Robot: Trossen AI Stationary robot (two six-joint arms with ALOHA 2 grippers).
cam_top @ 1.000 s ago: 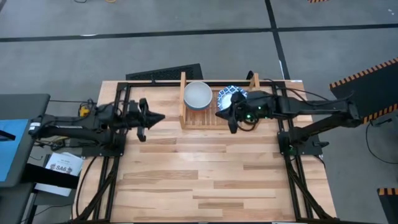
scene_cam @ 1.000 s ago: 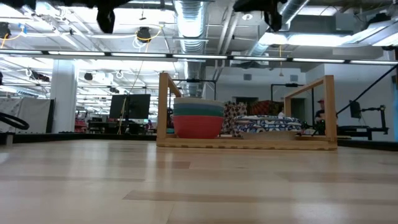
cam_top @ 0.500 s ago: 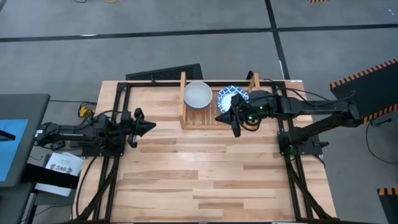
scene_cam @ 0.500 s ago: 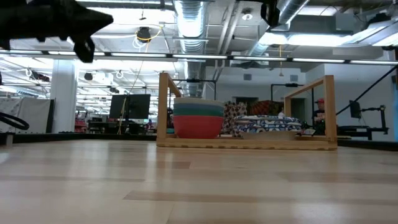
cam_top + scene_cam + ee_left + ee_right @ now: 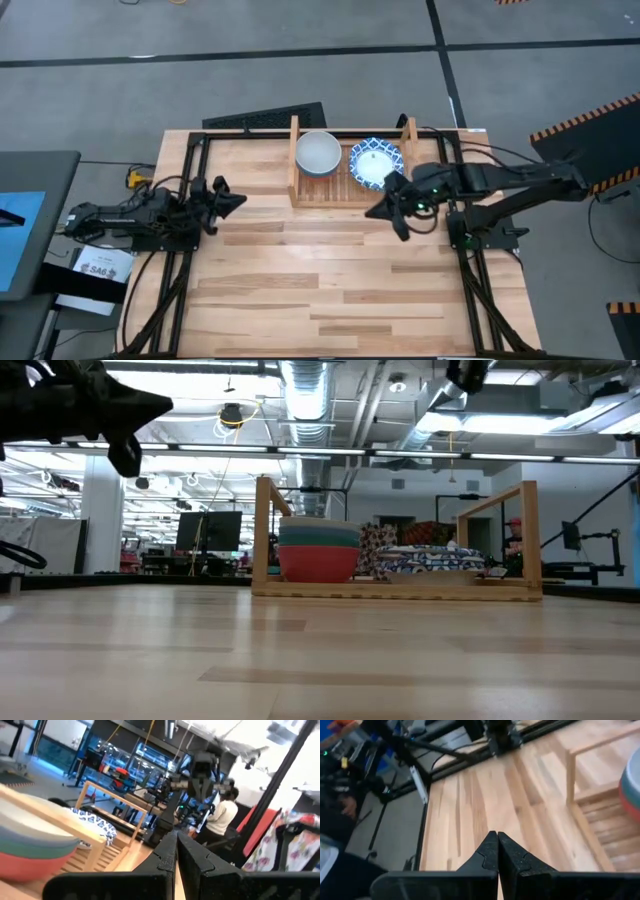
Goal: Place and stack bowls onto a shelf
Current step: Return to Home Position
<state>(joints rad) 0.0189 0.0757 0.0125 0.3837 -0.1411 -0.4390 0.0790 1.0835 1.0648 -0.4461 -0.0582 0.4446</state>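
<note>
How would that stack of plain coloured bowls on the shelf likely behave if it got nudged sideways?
The stack of bowls would probably slide as one unit rather than topple, since the shallow bowls nest closely and sit low. The shelf has an upright post close beside the stack, which would likely stop it on that side.

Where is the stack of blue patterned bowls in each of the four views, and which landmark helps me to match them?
High view: patterned bowls on the shelf's right half.
Low view: patterned bowls right of the coloured stack.
Left wrist view: patterned bowls beyond the coloured stack.
Right wrist view: not in it.
Shared landmark: the shelf.
</note>
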